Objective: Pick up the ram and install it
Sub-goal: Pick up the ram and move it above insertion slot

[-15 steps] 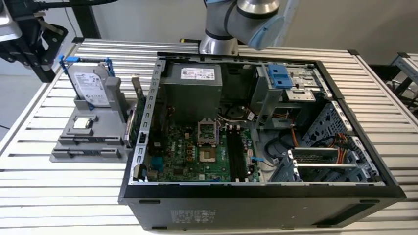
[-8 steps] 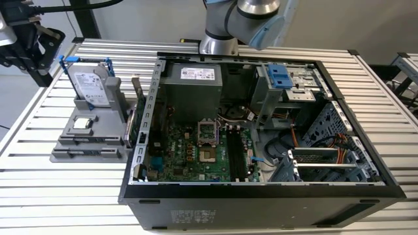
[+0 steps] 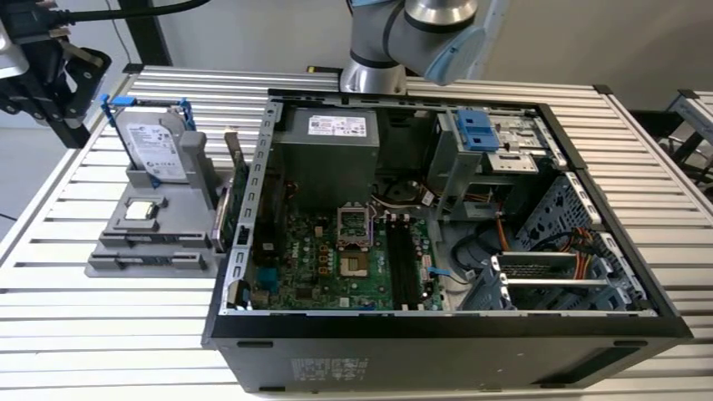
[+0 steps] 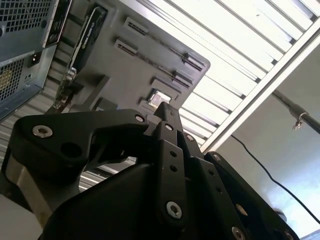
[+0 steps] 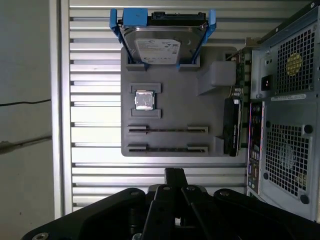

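Note:
A thin dark ram (image 5: 167, 129) stick stands on edge in a slot of the grey holder tray (image 5: 175, 100), and a second like strip (image 5: 167, 148) sits in the slot beside it. In the exterior view these slots (image 3: 147, 251) are at the tray's near end. My gripper (image 5: 173, 176) hovers well above the table beyond the tray's ram end, its black fingers (image 4: 165, 112) pressed together with nothing between them. It appears at the exterior view's upper left (image 3: 69, 125), away from the open computer case (image 3: 256, 209). The motherboard's long black memory slots (image 3: 407, 263) lie inside the case.
The tray also holds a silver hard drive (image 5: 157, 45) in blue brackets and a small square processor (image 5: 144, 100). A dark card (image 5: 231, 125) stands upright between the tray and the case. The slatted table (image 5: 95, 135) ends near the tray, with a cable past its edge.

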You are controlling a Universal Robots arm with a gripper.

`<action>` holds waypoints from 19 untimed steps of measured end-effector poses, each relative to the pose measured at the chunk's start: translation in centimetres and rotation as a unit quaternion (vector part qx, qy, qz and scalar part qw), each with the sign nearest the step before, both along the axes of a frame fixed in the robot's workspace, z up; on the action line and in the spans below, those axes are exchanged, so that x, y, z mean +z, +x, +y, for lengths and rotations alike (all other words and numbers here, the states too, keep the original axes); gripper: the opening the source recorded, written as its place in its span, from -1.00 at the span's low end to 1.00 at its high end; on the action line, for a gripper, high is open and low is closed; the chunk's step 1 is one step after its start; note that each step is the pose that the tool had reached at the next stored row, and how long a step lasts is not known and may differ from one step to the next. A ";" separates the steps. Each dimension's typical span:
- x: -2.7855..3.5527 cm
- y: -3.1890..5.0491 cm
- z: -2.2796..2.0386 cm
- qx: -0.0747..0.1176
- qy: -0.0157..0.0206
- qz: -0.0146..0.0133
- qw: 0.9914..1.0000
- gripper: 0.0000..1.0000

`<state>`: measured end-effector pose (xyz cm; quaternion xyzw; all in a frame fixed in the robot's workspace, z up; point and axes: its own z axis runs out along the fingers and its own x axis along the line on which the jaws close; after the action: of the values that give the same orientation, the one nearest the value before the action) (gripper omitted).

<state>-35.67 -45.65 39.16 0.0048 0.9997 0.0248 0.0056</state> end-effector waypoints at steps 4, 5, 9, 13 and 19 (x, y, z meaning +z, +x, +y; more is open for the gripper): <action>0.00 0.00 0.00 0.000 0.000 0.000 1.000 -1.00; 0.00 0.00 0.00 0.000 0.000 0.000 1.000 -1.00; 0.00 -0.01 0.01 0.015 0.000 0.000 1.000 -1.00; 0.00 -0.01 0.00 0.039 0.000 0.000 0.999 -1.00; 0.00 -0.09 0.00 0.076 0.000 0.000 0.997 -1.00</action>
<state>-35.76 -45.65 39.16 -0.0710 0.9972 0.0252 0.0037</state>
